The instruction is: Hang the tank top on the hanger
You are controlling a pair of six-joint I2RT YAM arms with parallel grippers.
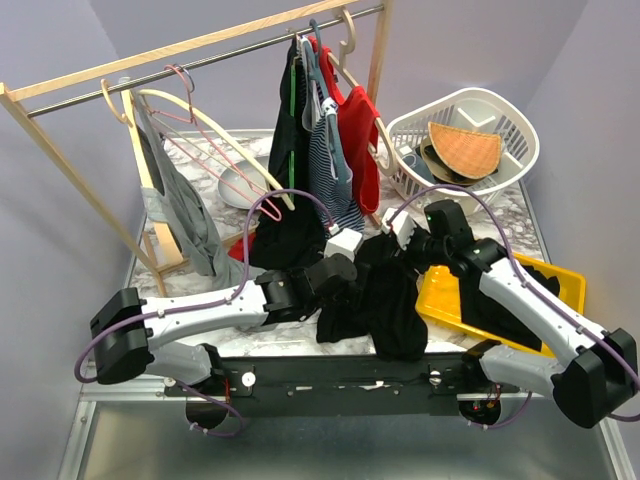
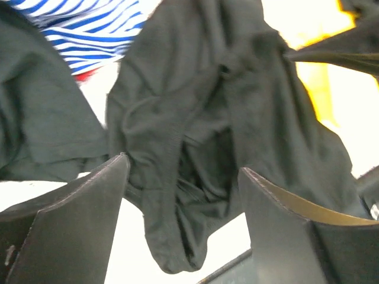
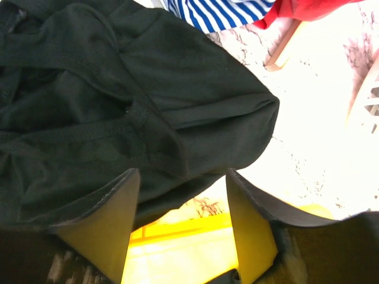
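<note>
The black tank top [image 1: 385, 300] lies in a crumpled heap on the marble table, between the two arms and beside the yellow tray. My left gripper [image 1: 345, 272] is at its left edge and stands open. In the left wrist view a limp fold of the tank top [image 2: 195, 148] sags between the wide-apart fingers of the left gripper [image 2: 183, 163], unpinched. My right gripper [image 1: 408, 240] sits at the top right of the heap, also open. The right wrist view has the tank top's hem [image 3: 177, 118] just beyond the right gripper [image 3: 181, 171]. The hanger is hidden.
A wooden clothes rack [image 1: 200, 45] spans the back. It carries a grey top [image 1: 185, 215], a pink wire hanger [image 1: 215, 150], a pale hanger [image 1: 165, 100], a striped top [image 1: 335, 175] and a red garment [image 1: 360, 140]. At the right are a white basket [image 1: 505, 120] and the yellow tray [image 1: 450, 295].
</note>
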